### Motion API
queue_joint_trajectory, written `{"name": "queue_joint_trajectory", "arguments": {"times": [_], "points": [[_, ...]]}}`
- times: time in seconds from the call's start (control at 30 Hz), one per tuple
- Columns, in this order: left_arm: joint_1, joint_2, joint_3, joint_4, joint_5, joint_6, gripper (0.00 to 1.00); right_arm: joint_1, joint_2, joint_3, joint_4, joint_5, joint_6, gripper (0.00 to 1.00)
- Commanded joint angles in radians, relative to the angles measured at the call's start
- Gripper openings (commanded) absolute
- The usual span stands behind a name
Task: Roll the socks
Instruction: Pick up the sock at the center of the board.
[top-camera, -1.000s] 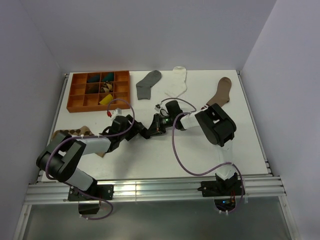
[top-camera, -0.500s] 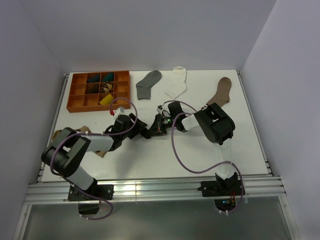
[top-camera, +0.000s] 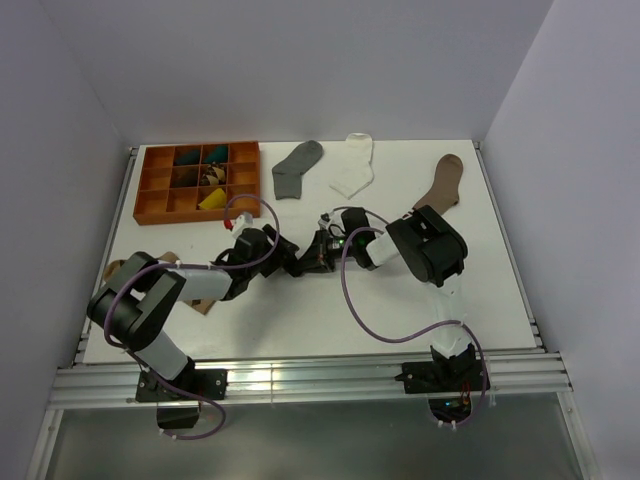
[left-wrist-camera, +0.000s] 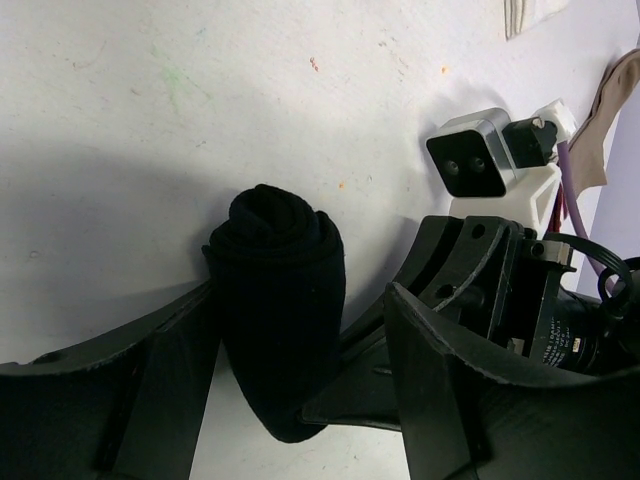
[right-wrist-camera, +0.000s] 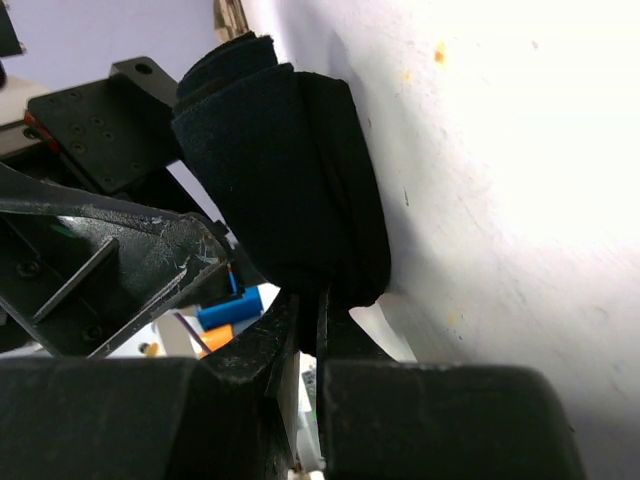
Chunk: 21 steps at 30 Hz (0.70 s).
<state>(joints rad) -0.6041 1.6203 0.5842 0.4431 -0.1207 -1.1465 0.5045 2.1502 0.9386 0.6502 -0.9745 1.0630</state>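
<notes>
The left pincer (left-wrist-camera: 298, 295) has widened around the rolled black sock (left-wrist-camera: 275, 250). The right pincer (right-wrist-camera: 318, 305) stays narrow, nipping it. That roll looks done.

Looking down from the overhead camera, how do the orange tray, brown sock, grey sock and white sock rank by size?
1. Orange tray: clearly the largest.
2. Brown sock: looks slightly longer than the other two socks.
3. Grey sock and white sock: too alike in size to rank.
</notes>
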Motion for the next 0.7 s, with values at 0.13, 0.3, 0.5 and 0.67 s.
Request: {"name": "queue_joint_trajectory", "arguments": {"times": [0.13, 0.3, 0.5, 0.67], "points": [[-0.023, 0.033, 0.011, -0.127, -0.008, 0.008, 0.71, -0.021, 0.063, -0.055, 0.075, 0.042, 0.089, 0.0], [-0.026, 0.035, 0.012, -0.142, -0.022, 0.019, 0.7, -0.029, 0.076, -0.06, 0.109, 0.037, 0.114, 0.0], [-0.026, 0.059, 0.035, -0.178, -0.027, 0.033, 0.69, -0.034, 0.085, -0.066, 0.135, 0.034, 0.135, 0.0], [-0.026, 0.096, 0.066, -0.202, -0.016, 0.033, 0.68, -0.035, 0.076, -0.06, 0.092, 0.043, 0.106, 0.0]]}}
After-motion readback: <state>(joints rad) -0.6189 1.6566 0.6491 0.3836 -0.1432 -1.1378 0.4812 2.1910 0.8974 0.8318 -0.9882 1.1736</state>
